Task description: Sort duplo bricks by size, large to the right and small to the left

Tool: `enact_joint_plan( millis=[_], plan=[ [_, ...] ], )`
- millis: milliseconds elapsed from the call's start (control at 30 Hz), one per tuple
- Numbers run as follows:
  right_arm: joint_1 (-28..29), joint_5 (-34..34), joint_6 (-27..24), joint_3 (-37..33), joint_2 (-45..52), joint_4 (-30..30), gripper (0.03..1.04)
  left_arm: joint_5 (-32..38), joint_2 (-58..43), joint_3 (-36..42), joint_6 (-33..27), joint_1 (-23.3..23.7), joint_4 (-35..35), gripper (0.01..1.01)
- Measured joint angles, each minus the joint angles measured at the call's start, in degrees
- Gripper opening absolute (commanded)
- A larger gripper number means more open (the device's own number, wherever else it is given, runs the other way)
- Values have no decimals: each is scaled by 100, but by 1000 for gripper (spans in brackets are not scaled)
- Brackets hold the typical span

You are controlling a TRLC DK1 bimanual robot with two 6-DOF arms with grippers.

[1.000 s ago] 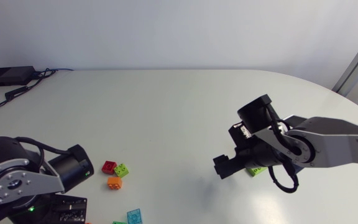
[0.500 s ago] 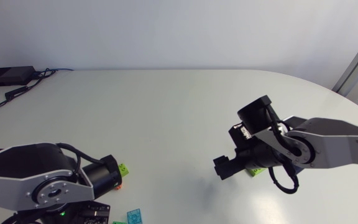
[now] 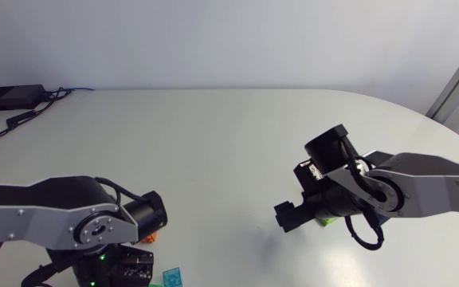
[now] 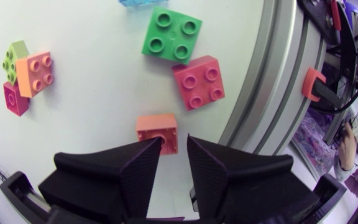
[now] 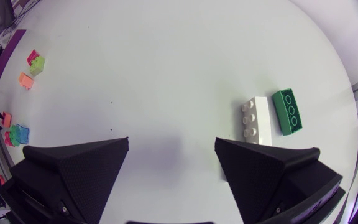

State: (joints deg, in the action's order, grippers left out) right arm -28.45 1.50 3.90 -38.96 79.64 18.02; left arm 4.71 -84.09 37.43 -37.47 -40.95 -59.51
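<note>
Two robot arms work over a pale table (image 3: 213, 135) scattered with toy bricks. The left gripper (image 4: 174, 163) points down near the table's edge. Its fingers stand a narrow gap apart with nothing clamped between them.

Just ahead of its fingertips lies a salmon brick (image 4: 157, 131), with a hollow showing in its face. Whether a fingertip touches it cannot be told. Further ahead sits a pink square brick (image 4: 199, 82), and beyond that a green square brick (image 4: 171, 34), the two close but apart. Well off to one side of this gripper, an orange brick (image 4: 35, 73) sits against a lime brick (image 4: 12, 59) and a magenta brick (image 4: 14, 99).

The right gripper (image 5: 171, 163) hangs above bare table, its fingers spread wide and holding nothing. Ahead of one finger, a white brick (image 5: 253, 119) lies just beside a long green brick (image 5: 289, 111), side by side.
</note>
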Motion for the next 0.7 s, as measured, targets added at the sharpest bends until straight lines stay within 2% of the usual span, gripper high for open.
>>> enact_joint_plan(
  millis=[200, 400, 500, 600, 700],
  plan=[
    [0, -2, -2, 83, -2, 2, 998, 173, -380, 557, -129, 828, 417, 325],
    [0, -2, -2, 101, -42, 4, 998, 341, -636, 1416, -216, 1314, 706, 326],
    [7, 0, -2, 125, -111, 0, 998, 367, -614, 1705, -208, 1362, 706, 380],
    [42, 0, -2, 179, -181, 4, 998, 369, -433, 1676, -190, 1285, 553, 597],
    [72, 0, -2, 192, -203, 2, 998, 369, 92, 1412, -190, 975, 153, 592]
  ],
)
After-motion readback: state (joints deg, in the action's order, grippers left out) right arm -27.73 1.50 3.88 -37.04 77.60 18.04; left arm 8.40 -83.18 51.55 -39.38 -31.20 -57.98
